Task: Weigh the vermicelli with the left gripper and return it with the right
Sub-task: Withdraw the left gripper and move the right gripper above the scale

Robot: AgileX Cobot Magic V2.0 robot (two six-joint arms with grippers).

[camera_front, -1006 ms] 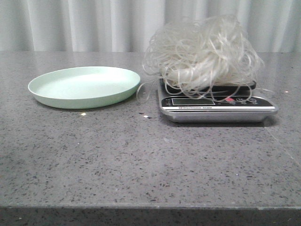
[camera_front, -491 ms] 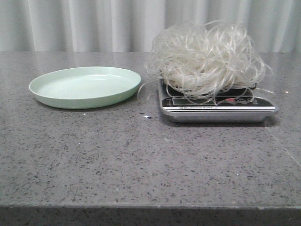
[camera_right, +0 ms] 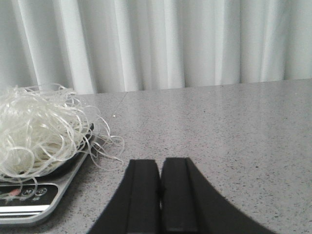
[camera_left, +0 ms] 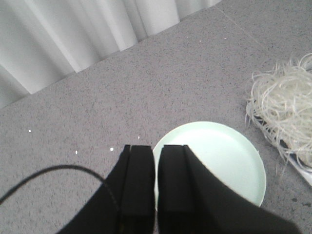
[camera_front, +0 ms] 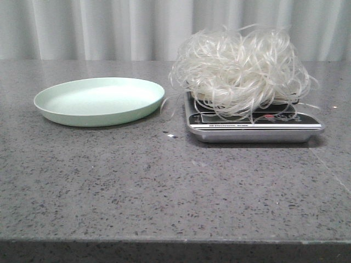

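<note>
The vermicelli point(camera_front: 241, 68) is a big loose tangle of whitish translucent strands resting on the silver kitchen scale point(camera_front: 252, 129) at the right of the table. It also shows in the left wrist view point(camera_left: 285, 109) and the right wrist view point(camera_right: 39, 134). The pale green plate point(camera_front: 98, 100) lies empty to the left of the scale, and the left wrist view shows it too point(camera_left: 219, 161). My left gripper point(camera_left: 156, 148) is shut and empty above the plate's edge. My right gripper point(camera_right: 160, 163) is shut and empty, low over the table to the right of the scale point(camera_right: 29, 197). Neither gripper shows in the front view.
A white pleated curtain point(camera_front: 109, 27) hangs behind the grey speckled table point(camera_front: 164, 186). Stray strands hang over the scale's display and left side. The table's front edge runs along the bottom of the front view.
The vermicelli tangle has settled slightly on the scale; its strands have shifted a little. The plate and scale have not moved.
</note>
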